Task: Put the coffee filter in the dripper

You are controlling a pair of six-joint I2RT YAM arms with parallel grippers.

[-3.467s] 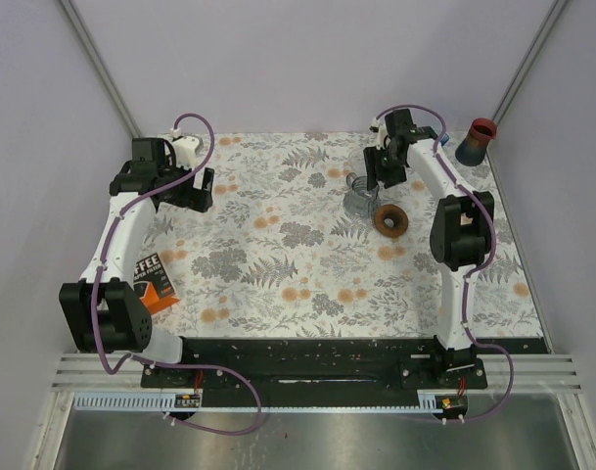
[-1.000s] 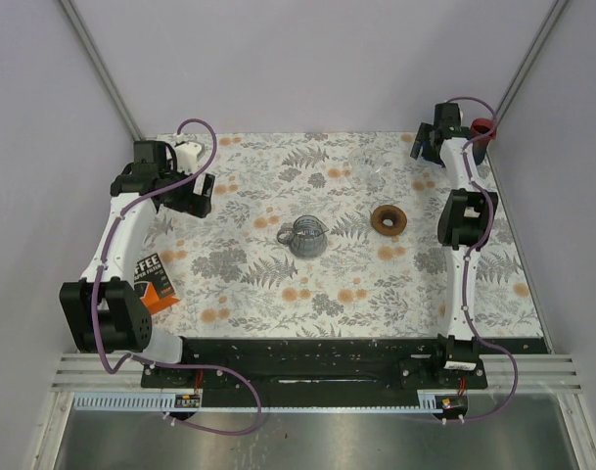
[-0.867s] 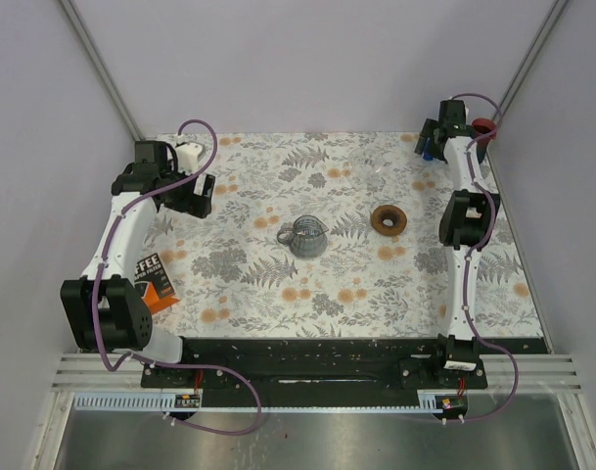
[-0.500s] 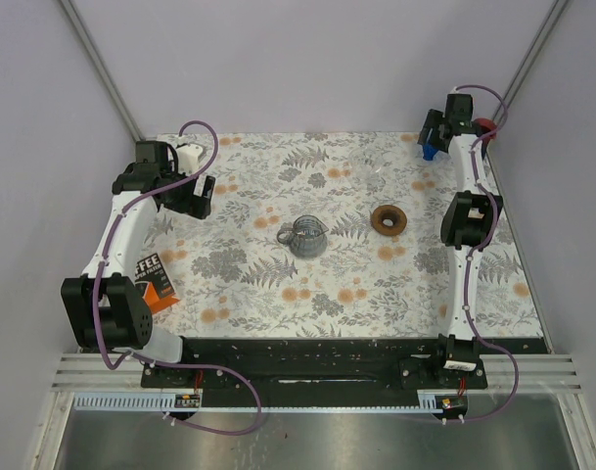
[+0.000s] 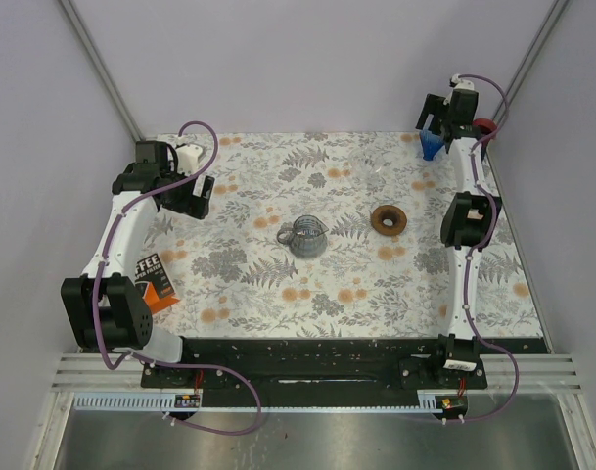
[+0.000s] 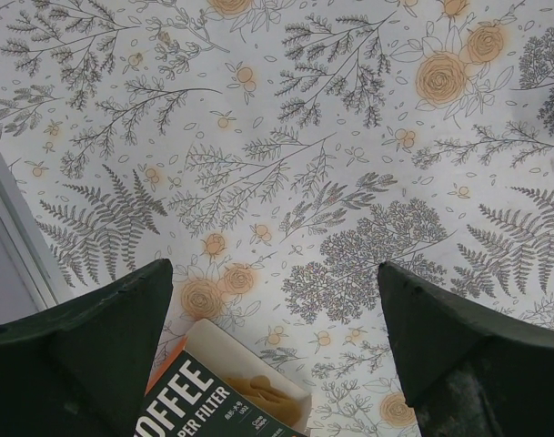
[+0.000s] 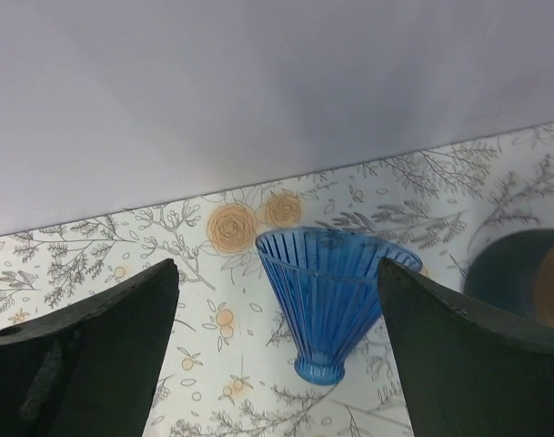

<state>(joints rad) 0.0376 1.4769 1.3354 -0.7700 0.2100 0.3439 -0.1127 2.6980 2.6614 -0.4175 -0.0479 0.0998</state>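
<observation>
Overhead view of your two-arm table, covered with a floral-patterned tablecloth [image 5: 278,176].

Your left gripper [image 6: 272,273] hangs over the far left of the cloth. Its two dark fingers [image 6: 95,346] are spread wide and nothing is between them. In the left wrist view, the dark and orange cardboard box of coffee filters [image 6: 224,399] lies flat on the cloth at the bottom edge. From above, that box [image 5: 153,281] sits at the near left edge of the table, beside your left arm. No loose filter can be seen outside it.

Your right gripper [image 7: 277,269] is stretched to the far right corner, released and holding nothing. The blue ribbed glass cone dripper [image 7: 324,300] stands upright on its narrow foot, wide mouth up, just ahead of the spread fingers and apart from both. It stands near the pale wall [image 7: 258,91]. A dark cup with a red rim [image 5: 485,126] stands just to its right.

Near the middle of the table sits a grey glass cup with a handle [image 5: 303,236]. A brown ring-shaped object [image 5: 389,219] lies to its right, apart from it.
</observation>
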